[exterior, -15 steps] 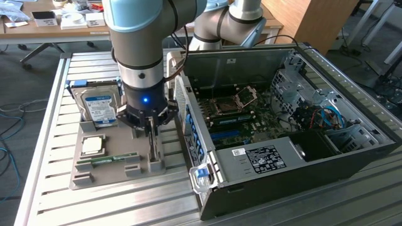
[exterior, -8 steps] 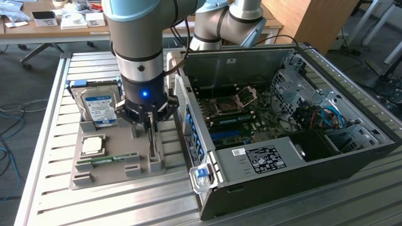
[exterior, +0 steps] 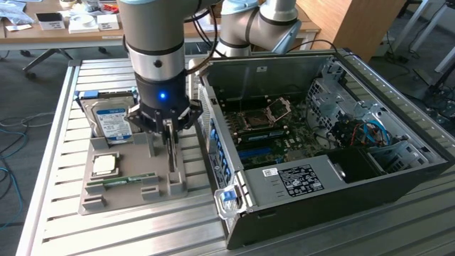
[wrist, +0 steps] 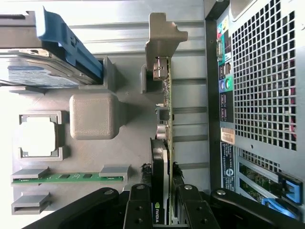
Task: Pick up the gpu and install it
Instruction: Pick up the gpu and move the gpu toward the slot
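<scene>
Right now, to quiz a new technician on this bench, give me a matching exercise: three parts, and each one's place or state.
1. green graphics card with black fan
2. silver hard drive with blue-white label
3. slim green RAM stick

A. held by two grey clips
B. propped up, blue bracket attached
C. on edge, gripped by the end effector

Pairs: 1-C, 2-B, 3-A

1 gpu point(exterior: 171, 162), 1 hard drive point(exterior: 114, 120), 1 RAM stick point(exterior: 128, 180), 1 CPU point(exterior: 105, 164), 1 gray tray point(exterior: 131, 201), 1 PC case point(exterior: 398, 178), 1 gripper point(wrist: 160, 171).
</scene>
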